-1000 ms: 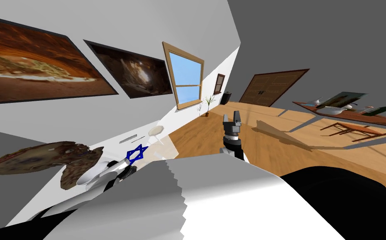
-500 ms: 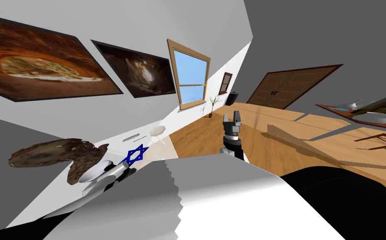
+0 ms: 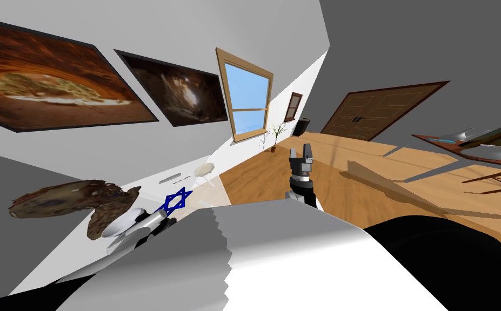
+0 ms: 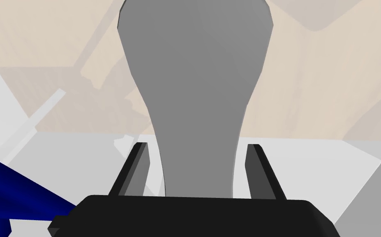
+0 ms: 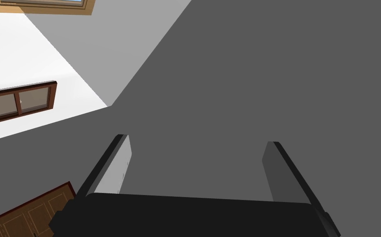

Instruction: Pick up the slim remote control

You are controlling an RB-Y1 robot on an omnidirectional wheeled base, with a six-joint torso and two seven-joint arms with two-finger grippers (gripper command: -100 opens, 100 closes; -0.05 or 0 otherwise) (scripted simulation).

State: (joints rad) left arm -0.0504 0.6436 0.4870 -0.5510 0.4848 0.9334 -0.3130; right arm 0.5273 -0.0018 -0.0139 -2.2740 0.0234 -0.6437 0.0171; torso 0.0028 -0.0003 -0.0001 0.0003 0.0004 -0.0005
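Head view: the left gripper (image 3: 160, 217) sits low on the left, just beside a blue star (image 3: 176, 200) against a white surface (image 3: 152, 186). A rough brown lump (image 3: 65, 201) lies further left. The right gripper (image 3: 301, 149) is raised in the middle, over the wooden floor (image 3: 260, 178).

Left wrist view: the slim remote control (image 4: 193, 82) — plain grey, widening away from the hand — stands between the fingers (image 4: 138, 168), which are not closed on its narrow end.

Right wrist view: the right fingers (image 5: 117, 164) stand wide apart — open.

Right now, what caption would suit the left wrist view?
Left gripper around a grey remote, beige surface beyond, blue star alongside.
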